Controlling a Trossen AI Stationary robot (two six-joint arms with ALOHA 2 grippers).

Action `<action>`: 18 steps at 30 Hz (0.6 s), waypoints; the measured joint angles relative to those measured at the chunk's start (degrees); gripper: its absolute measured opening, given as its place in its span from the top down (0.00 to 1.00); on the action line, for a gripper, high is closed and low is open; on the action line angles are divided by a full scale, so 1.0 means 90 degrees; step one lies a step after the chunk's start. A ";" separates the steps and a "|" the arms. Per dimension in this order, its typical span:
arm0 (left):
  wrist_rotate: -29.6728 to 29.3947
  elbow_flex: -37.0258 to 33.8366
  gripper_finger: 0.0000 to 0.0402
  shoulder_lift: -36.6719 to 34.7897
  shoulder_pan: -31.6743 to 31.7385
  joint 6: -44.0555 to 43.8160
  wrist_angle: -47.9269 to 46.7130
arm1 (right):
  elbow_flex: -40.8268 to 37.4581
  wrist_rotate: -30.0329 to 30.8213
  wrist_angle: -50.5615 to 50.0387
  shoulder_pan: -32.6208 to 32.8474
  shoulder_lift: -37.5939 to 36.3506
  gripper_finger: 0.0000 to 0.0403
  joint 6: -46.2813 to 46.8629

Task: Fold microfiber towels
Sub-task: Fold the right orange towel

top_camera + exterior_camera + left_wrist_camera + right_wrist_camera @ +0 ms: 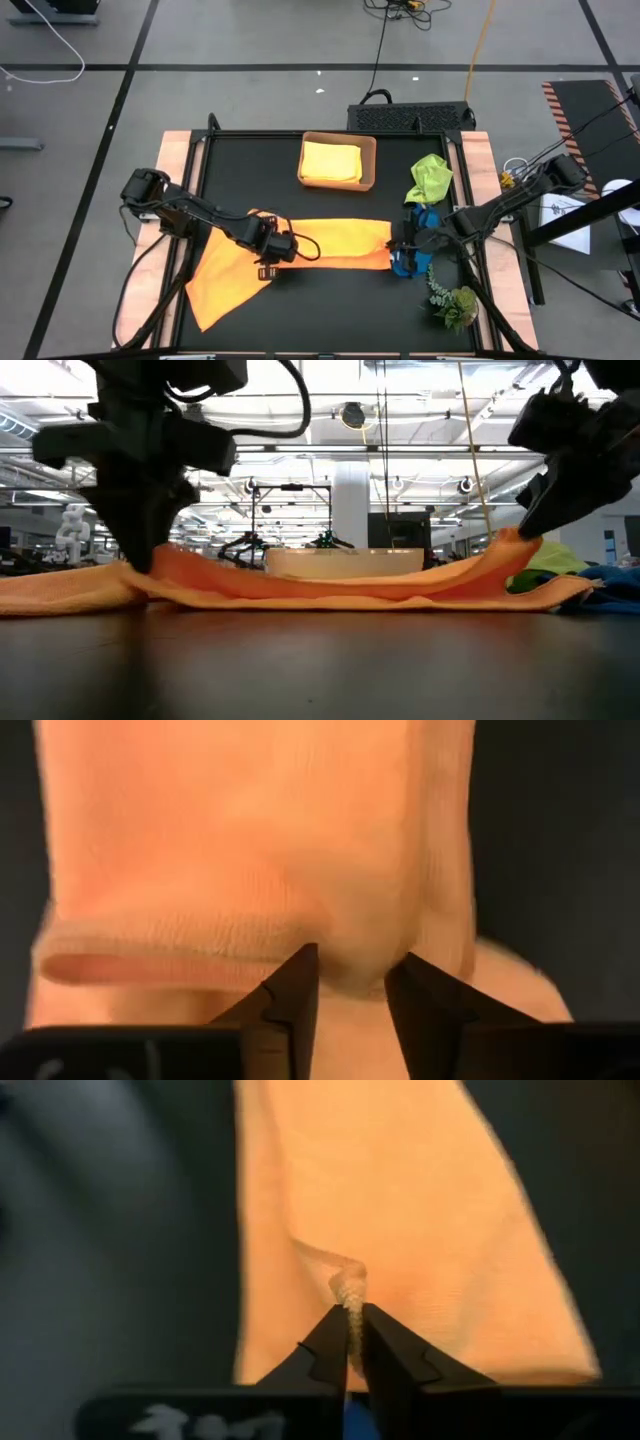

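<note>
An orange microfiber towel (330,240) lies in a long band across the black table (250,170). Its left part fans out toward the near edge. My left gripper (270,258) points down onto the towel's middle left, fingers apart around a bump of cloth (352,965). My right gripper (400,245) is shut on the towel's right end, above a blue towel (412,265). A yellow towel (332,160) lies in the tan tray (370,165). A lime green towel (430,178) rests on the table at the far right. My left gripper comes from above, pointing down. Its fingertips (300,982) stand on the orange towel beside a folded-over edge (170,935), with a bump of cloth between them. Whether they still pinch that bump, I cannot tell. The towel lies on the table there. My right gripper pinches a small puckered bit of the towel's right end (348,1292) between its two fingers. It comes slanting down from the table's right side. That end (510,550) is raised off the table, and the towel slopes down from it to the table.
The tan tray stands at the far middle. A leafy plant sprig (452,300) lies at the near right corner. Wooden rails (180,180) run along the table's left and right sides. Bare table shows near the front middle (330,310).
</note>
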 joint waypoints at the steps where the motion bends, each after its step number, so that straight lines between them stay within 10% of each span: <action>1: 0.0088 0.0000 0.69 0.0000 0.0000 0.0000 -0.0104 | 0.0000 -0.0066 0.0103 0.0000 -0.0001 0.90 -0.0045; 18: -0.0445 0.0286 0.63 0.0000 -0.0093 -0.0133 -0.1311 | -0.0007 0.0067 0.0375 -0.0047 -0.0002 0.62 -0.0160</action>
